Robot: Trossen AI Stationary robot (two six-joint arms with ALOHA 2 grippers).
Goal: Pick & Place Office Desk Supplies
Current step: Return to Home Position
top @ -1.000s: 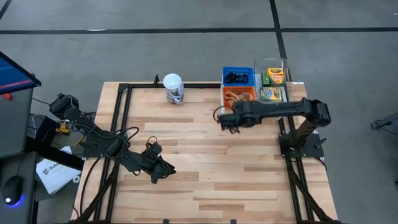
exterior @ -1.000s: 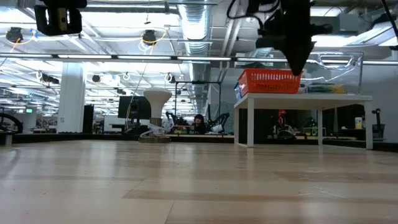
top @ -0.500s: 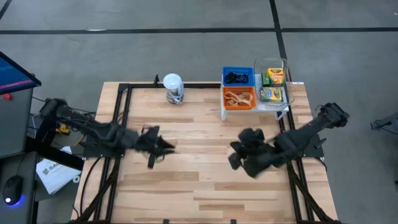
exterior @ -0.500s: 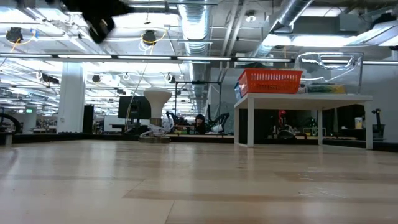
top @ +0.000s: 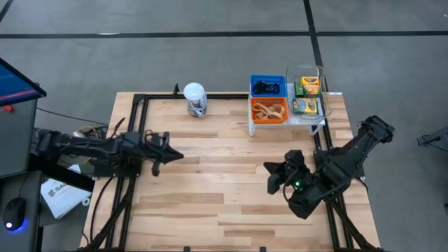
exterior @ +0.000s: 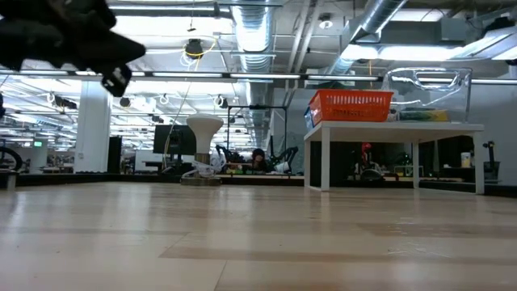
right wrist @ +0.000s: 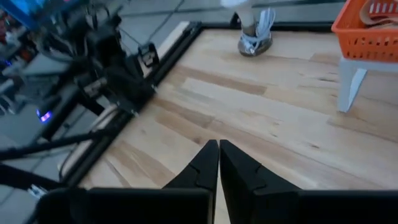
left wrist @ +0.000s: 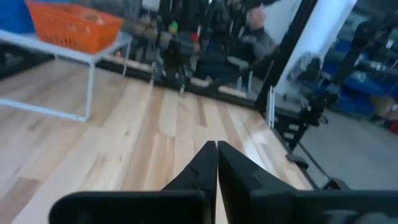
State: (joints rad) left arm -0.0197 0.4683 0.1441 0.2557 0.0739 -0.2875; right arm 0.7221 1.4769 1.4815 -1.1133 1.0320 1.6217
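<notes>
Return-to-home step; desk supplies (top: 309, 86) sit binned on white perforated shelf (exterior: 396, 127).
Left gripper (left wrist: 217, 147), right gripper (right wrist: 219, 144) pinched closed, empty; next: park arms.

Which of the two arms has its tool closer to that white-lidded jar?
Left. In the high view the left tool is just down-left of the jar; the right tool is farther off, down to its right.

The orange basket (top: 269, 110), blue basket (top: 267, 87) and yellow-and-green crayon boxes (top: 309, 87) contrast with a pale wood-grain table (top: 224, 182).
</notes>
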